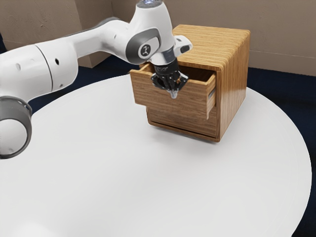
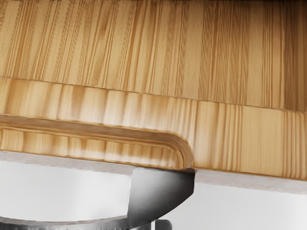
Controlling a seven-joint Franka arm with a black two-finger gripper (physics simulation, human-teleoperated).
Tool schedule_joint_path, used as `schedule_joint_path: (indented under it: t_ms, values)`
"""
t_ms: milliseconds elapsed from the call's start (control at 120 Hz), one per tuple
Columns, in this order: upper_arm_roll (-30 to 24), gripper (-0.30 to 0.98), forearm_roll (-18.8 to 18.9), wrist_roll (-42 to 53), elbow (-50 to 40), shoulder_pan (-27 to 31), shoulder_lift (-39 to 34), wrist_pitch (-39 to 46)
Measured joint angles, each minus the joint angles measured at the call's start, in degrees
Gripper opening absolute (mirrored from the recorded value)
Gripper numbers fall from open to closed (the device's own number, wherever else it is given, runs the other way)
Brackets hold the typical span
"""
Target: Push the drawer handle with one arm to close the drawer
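- Right here at the front, the jaws point(image 1: 173, 91), pinched together by the look of them, nothing visible in their grip!
- And there's the handle point(image 2: 160, 194), just under the hand on the drawer's outer face; whether they're touching, I can't tell.
- Now the drawer point(image 1: 144, 94), the upper one, and it's out, clearly out, its inside showing; lined up, I'd say, with the whole closing push to come.
- Its side wall runs back into the cabinet point(image 1: 233, 84), over at 1 o'clock on the desk point(image 1: 148, 192); the push should go roughly that way, square on, minding the opening's edges.
- Below, the lower front point(image 1: 182, 118) sits further back, and the desk lies open from 5 round to 8 o'clock, room to back off.
- Beyond the cabinet, the desk's far edge: shove too hard and it might slide.
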Motion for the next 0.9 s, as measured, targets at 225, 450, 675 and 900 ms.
schedule_joint_path:
  t_ms: [225,450,675,900]
  values:
    - [3.27,-0.1,0.0,0.08,4.07,-1.93,2.2,3.24]
    - [4.43,-0.1,0.02,0.04,6.97,-2.52,5.95,6.46]
    - [5.56,-0.1,-0.07,0.04,7.36,-2.73,6.58,10.18]
    - [5.66,-0.11,-0.3,0.08,8.79,-2.91,6.92,12.24]
